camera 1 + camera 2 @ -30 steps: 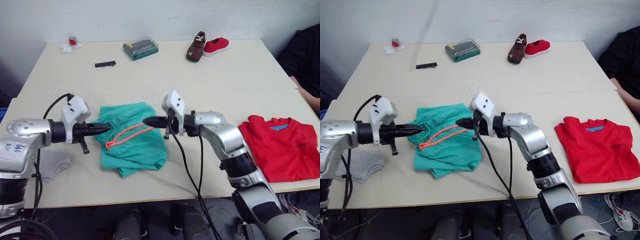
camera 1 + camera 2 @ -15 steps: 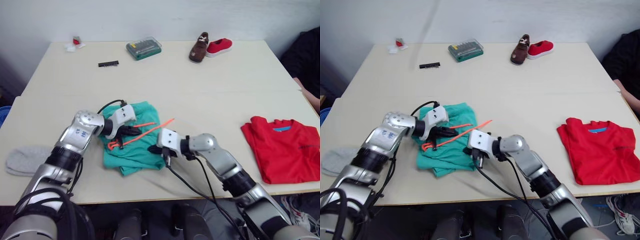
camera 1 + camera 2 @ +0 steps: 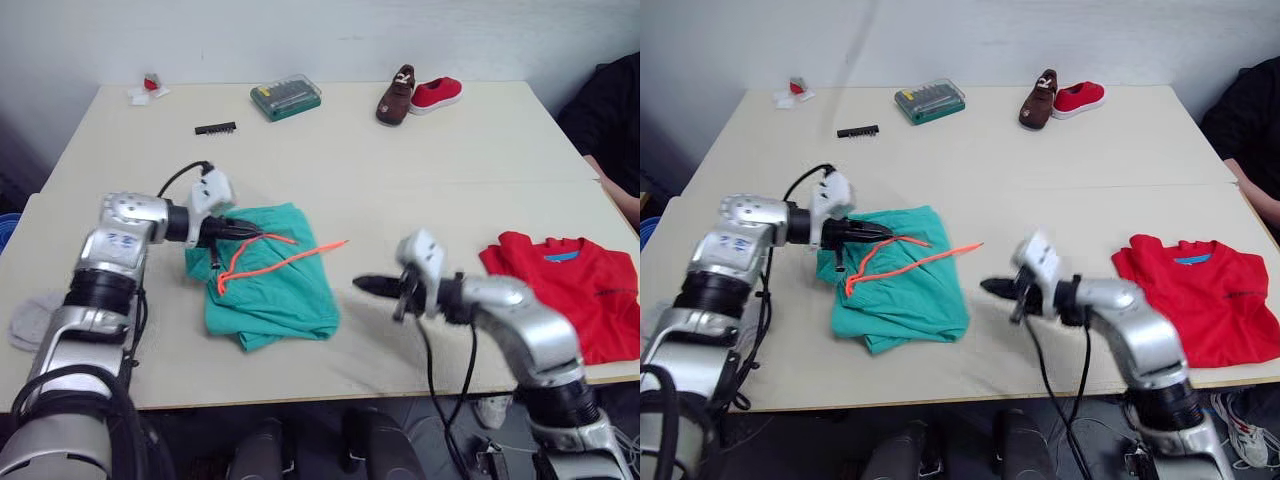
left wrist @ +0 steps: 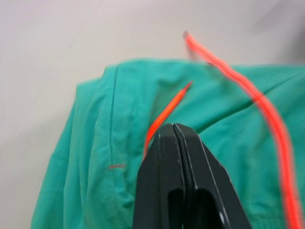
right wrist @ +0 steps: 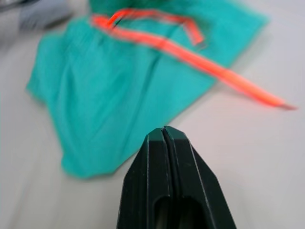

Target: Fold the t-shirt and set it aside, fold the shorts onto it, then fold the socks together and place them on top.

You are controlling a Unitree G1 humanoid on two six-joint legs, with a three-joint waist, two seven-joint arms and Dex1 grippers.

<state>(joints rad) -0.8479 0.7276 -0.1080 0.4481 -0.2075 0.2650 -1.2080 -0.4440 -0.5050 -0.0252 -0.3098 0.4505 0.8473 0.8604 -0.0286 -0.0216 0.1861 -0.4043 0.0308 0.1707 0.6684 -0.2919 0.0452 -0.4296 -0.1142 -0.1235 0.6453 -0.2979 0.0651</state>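
The right hand (image 3: 365, 284), fingers pressed together and empty, has withdrawn to 3 o'clock of the rumpled teal cloth shorts (image 3: 268, 285) at tabletop (image 3: 400, 170) centre; the left hand (image 3: 250, 234), closed and empty, remains at their 10 o'clock corner. The fold is judged unfinished.

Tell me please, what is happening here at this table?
A two-armed robot is folding clothes. Its left tool, fingers shut, is at the waistband edge of the teal shorts, which lie bunched with an orange drawstring trailing out. The right tool, also shut, hovers over bare table beside the shorts. The red t-shirt lies folded on the robot's right. Something grey, probably the socks, lies at the left edge, not yet handled.
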